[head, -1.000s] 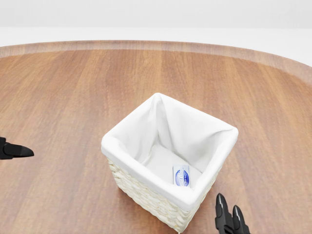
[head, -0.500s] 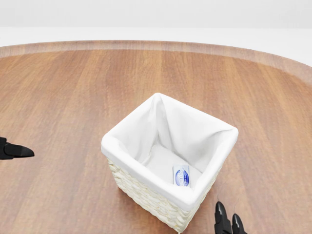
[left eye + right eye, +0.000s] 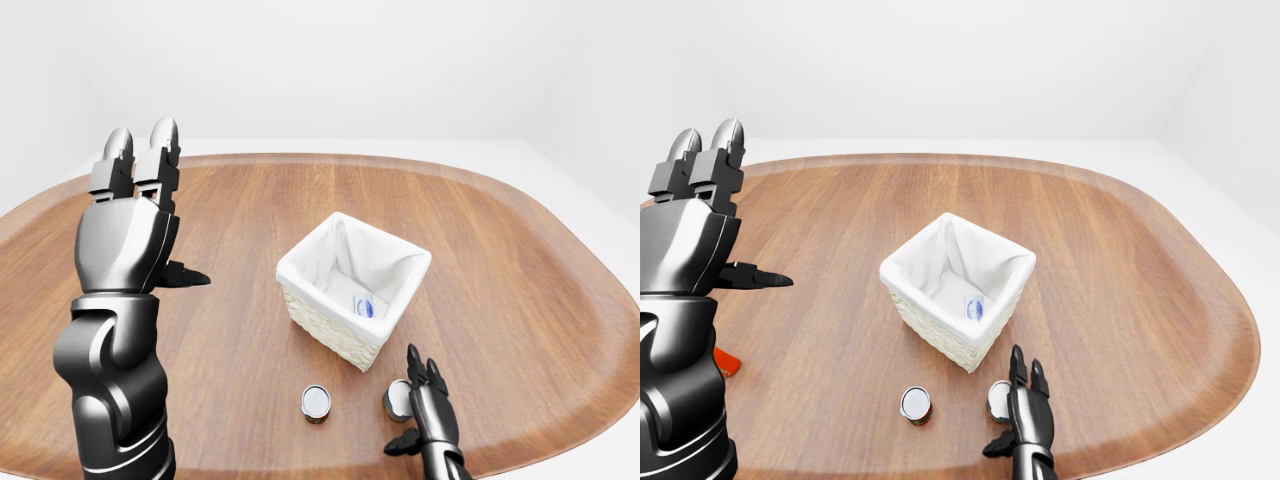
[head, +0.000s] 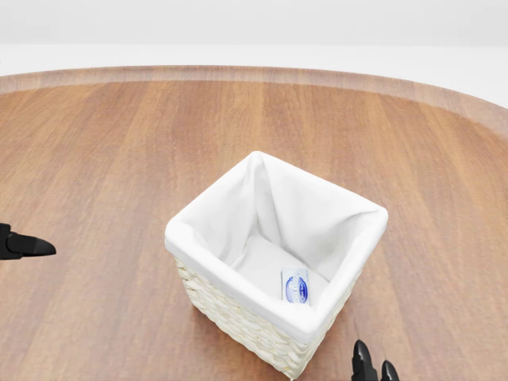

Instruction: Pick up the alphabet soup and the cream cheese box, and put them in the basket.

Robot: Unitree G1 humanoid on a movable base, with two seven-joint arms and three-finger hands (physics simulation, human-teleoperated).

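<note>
Cream cheese box (image 4: 296,286) already lies in the basket (image 3: 300,268). Two cans on the table (image 3: 520,300): one (image 3: 316,402) stands apart, one (image 3: 397,399) touches the right robot hand (image 3: 425,405), fingers spread, likely lining up a grasp. Left robot hand (image 3: 135,195) raised, fingers apart, empty, clear of the work.

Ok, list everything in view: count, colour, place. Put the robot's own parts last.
table: one, brown wood, rounded, fills all views.
basket: one, pale wicker with white liner, centre of the table.
cream cheese box: one, white with blue label, lying inside the basket.
cans: two, silver tops; one below the basket, one beside the right hand.
red thing: one, partly hidden behind the left arm in the right-eye view; cannot tell what it is.
left hand: one, dark metal, raised at left, fingers open, empty.
right hand: one, dark, low at bottom edge, fingers open next to a can.
</note>
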